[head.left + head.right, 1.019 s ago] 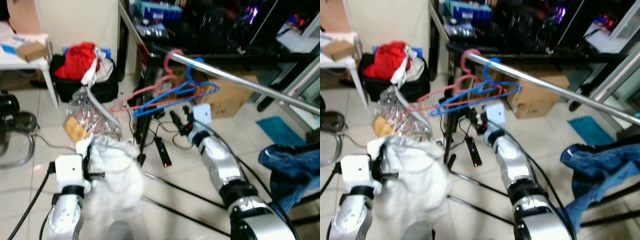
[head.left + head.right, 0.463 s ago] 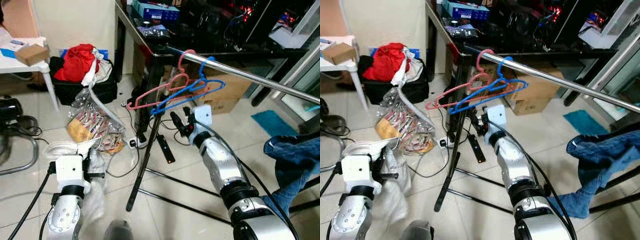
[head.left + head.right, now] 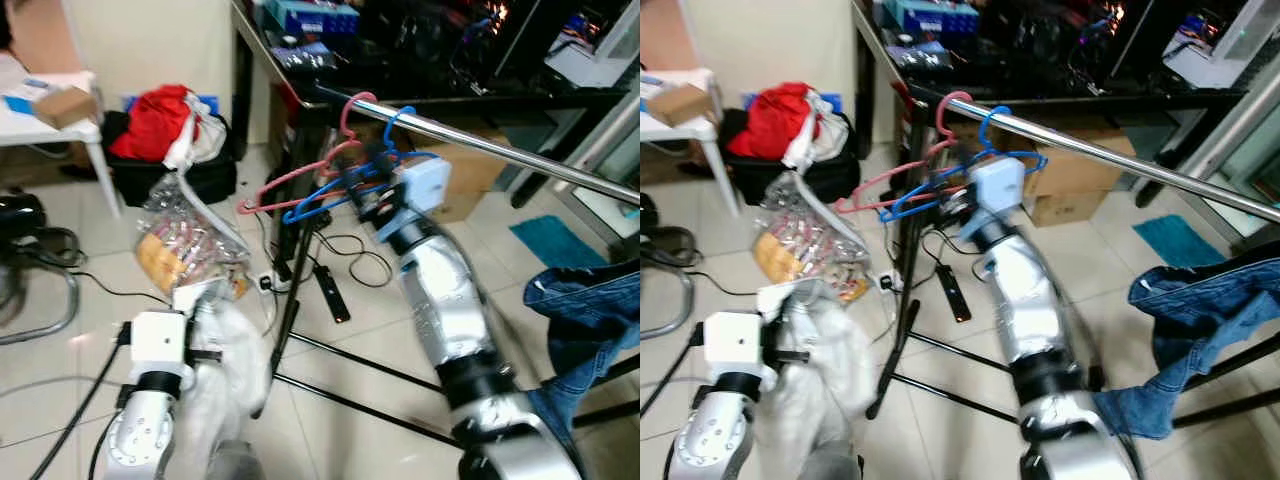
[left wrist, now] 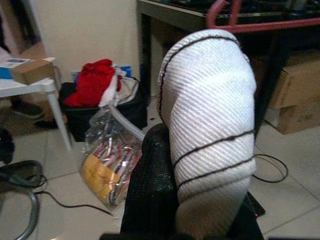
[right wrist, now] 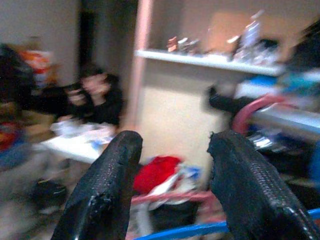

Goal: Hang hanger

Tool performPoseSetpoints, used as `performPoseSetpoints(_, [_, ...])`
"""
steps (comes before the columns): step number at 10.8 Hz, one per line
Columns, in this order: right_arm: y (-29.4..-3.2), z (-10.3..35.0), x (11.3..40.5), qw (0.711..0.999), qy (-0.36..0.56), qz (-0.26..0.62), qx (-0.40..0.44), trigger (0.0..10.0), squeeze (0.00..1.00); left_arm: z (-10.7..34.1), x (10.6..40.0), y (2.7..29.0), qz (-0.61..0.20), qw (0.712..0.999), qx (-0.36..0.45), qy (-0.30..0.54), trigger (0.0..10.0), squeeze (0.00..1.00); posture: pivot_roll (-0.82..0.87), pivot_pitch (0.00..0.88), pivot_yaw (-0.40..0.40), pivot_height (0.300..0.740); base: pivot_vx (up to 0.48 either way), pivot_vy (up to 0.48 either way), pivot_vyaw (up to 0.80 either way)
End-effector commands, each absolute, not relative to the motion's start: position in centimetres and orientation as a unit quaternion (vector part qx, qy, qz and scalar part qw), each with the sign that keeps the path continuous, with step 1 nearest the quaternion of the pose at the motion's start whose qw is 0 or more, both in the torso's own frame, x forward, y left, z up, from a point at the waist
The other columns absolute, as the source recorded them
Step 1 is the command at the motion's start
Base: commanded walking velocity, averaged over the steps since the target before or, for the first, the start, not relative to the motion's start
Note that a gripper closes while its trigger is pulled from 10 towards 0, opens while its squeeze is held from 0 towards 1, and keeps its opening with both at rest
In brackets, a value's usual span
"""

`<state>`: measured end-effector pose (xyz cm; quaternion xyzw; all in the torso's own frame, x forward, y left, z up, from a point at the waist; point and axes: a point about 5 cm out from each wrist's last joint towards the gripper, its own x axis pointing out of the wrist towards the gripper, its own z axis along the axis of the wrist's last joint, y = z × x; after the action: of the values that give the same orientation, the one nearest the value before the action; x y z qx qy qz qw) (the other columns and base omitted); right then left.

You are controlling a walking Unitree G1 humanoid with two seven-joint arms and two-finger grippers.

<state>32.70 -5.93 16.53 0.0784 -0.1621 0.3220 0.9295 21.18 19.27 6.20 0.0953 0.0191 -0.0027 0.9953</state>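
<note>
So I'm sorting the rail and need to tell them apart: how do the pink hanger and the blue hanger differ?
The pink hanger hooks nearer the rail's free end; the blue hanger hooks further along it. The pink hanger's low arm reaches further out toward the red clothes than the blue hanger's. The right claw is up at the blue hanger's frame, in front of the pink one. Both hang tilted from the rail.
</note>
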Motion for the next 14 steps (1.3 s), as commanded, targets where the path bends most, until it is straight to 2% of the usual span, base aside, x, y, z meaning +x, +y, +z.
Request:
performPoseSetpoints(1, [-5.7,15.8,32.5,0.926,-0.137,0.342,0.081,10.0,0.00,6.7,21.5,18.3,-0.023,0.995,0.099,0.000,10.0,0.00,0.38,0.068,-0.162,0.740,0.000,0.000,0.00])
performPoseSetpoints(4, [-2.3,15.2,32.1,0.911,-0.100,0.390,0.093,10.0,0.00,6.5,21.4,17.8,-0.034,0.994,0.108,0.000,10.0,0.00,0.38,0.076,-0.166,0.740,0.000,0.000,0.00])
performPoseSetpoints(8, [1.8,17.7,31.6,0.881,-0.125,0.441,0.114,10.0,0.00,6.2,21.2,17.6,-0.035,0.993,0.114,0.004,10.0,0.00,0.39,0.078,-0.172,0.740,0.000,0.000,0.00])
performPoseSetpoints(9, [2.6,17.0,31.5,0.883,-0.107,0.448,0.092,10.0,0.00,6.2,21.3,17.5,-0.039,0.992,0.116,0.003,10.0,0.00,0.39,0.078,-0.172,0.740,0.000,0.000,0.00])
performPoseSetpoints(11, [3.0,13.7,31.6,0.904,-0.037,0.425,0.038,10.0,0.00,6.3,21.5,17.4,-0.039,0.992,0.117,0.001,10.0,0.00,0.39,0.076,-0.174,0.740,0.000,0.000,0.00])
performPoseSetpoints(14, [3.0,13.3,32.3,0.926,-0.029,0.375,0.023,10.0,0.00,6.4,21.7,17.5,-0.041,0.992,0.121,-0.002,10.0,0.00,0.39,0.077,-0.170,0.740,0.000,0.000,0.00])
